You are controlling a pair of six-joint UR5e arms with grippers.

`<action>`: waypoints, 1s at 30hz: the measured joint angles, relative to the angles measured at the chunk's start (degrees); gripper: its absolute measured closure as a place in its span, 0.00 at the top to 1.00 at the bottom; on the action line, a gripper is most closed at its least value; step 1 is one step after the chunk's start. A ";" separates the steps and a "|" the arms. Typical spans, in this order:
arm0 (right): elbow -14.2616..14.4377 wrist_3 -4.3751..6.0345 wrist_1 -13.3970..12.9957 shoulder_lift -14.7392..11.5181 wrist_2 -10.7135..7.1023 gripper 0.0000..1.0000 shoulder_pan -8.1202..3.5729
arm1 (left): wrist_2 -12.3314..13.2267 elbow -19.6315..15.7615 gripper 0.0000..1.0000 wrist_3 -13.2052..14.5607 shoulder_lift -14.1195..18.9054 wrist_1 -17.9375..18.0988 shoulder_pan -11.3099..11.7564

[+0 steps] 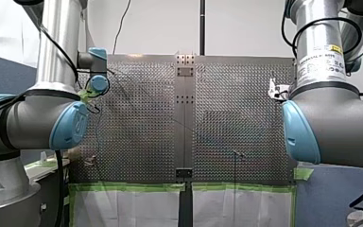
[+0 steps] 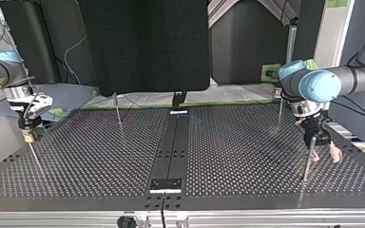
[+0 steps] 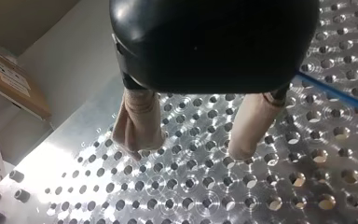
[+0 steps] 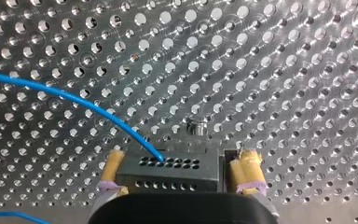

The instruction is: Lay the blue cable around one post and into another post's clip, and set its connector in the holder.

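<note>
Plainly, the perforated table [image 1: 142, 137] is a silver sheet of holes split by a dark central strip [image 2: 171, 142], with green tape [image 1: 132, 187] along its near edge in the front view and a black panel [image 2: 145, 42] standing behind it in the top view. My left arm comes down near the table's edge at the top view's right, its gripper [image 3: 186, 153] pointed at the surface just beside a thin post [image 2: 308, 164]. Its beige-padded fingers are spread with nothing between them (the blue cable [image 3: 335, 92] runs past to one side). My right arm hangs low at the top view's left. Its yellow-padded gripper [image 4: 181, 158] is clamped on the black connector [image 4: 168, 173], from which the cable curves away, and a short post [image 4: 196, 127] stands just ahead.
</note>
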 joint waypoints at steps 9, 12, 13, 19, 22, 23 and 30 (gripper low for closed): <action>0.00 0.00 0.00 0.00 0.00 1.00 0.00 | -1.47 0.01 1.00 -1.70 0.06 -2.91 -0.29; 0.00 0.00 0.00 0.00 0.00 1.00 0.00 | -2.69 0.00 1.00 -2.18 0.10 -4.19 -0.40; 0.01 0.00 0.00 0.00 -0.01 1.00 0.00 | -3.22 -0.01 1.00 -2.42 0.14 -4.79 -0.46; 0.00 0.00 0.00 0.01 0.00 1.00 0.00 | -3.91 -0.10 1.00 -4.61 0.27 -7.63 -0.82; 0.00 0.00 0.00 0.00 0.00 1.00 -0.01 | -3.84 -0.66 1.00 -5.83 0.57 -8.88 -0.90; 0.00 0.00 0.00 0.00 0.00 1.00 0.00 | -3.79 -0.94 1.00 -6.20 0.66 -9.09 -0.91; 0.00 0.00 0.00 0.00 0.00 1.00 0.00 | -1.58 -3.98 1.00 -9.43 1.36 -8.16 -1.01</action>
